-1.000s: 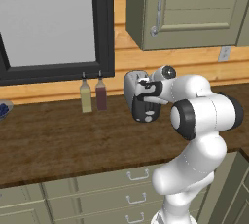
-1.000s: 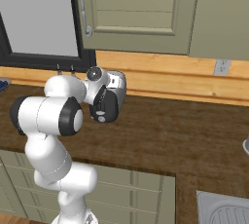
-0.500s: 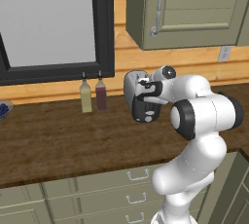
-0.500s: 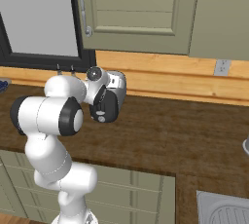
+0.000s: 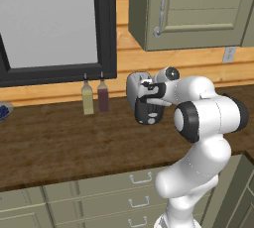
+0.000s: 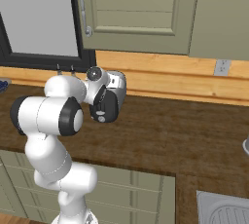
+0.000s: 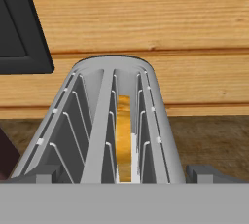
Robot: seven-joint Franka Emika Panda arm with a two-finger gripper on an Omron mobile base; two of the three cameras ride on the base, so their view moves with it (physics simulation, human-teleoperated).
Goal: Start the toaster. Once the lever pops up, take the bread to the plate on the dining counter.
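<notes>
The silver-grey toaster (image 5: 135,92) stands at the back of the dark wood counter (image 5: 59,142) against the wooden wall, its black end panel (image 5: 149,114) facing the room. My gripper (image 5: 148,93) hovers just over that end and is open. In the hand view its fingertips (image 7: 46,172) stand wide apart on either side of the toaster (image 7: 97,121). A slice of bread (image 7: 124,140) sits deep in the right slot. From the right base view the toaster (image 6: 116,83) is partly behind my hand. The hand blocks the lever from sight. The plate and the dining counter are out of view.
Two small bottles (image 5: 87,98) (image 5: 103,95) stand left of the toaster under a black-framed window (image 5: 104,28). A blue dish (image 5: 3,112) lies at the counter's left edge. An olive wall cabinet (image 5: 193,9) hangs overhead. A sink (image 6: 226,211) is at the lower right.
</notes>
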